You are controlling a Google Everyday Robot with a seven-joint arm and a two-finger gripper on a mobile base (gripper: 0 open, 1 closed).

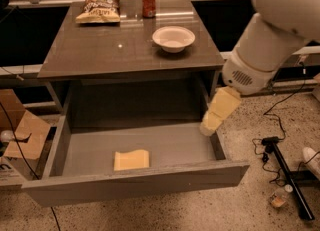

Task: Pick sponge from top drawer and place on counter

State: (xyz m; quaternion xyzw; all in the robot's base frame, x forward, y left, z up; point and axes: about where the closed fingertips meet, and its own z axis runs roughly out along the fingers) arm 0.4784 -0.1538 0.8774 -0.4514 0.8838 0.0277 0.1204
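Observation:
The pale-yellow sponge [131,159] lies flat on the grey floor of the top drawer [135,184], left of middle near the front panel. The drawer is pulled fully out under the dark counter [100,50]. My gripper [209,127], with pale yellow fingers pointing down and left, hangs over the drawer's right wall, well to the right of the sponge and above it. It holds nothing.
On the counter stand a white bowl [173,38] at right, a red can [148,1] at the back, and a chip bag [100,8] at back left. A cardboard box [20,140] sits on the floor left; cables and a black stand [285,175] lie right.

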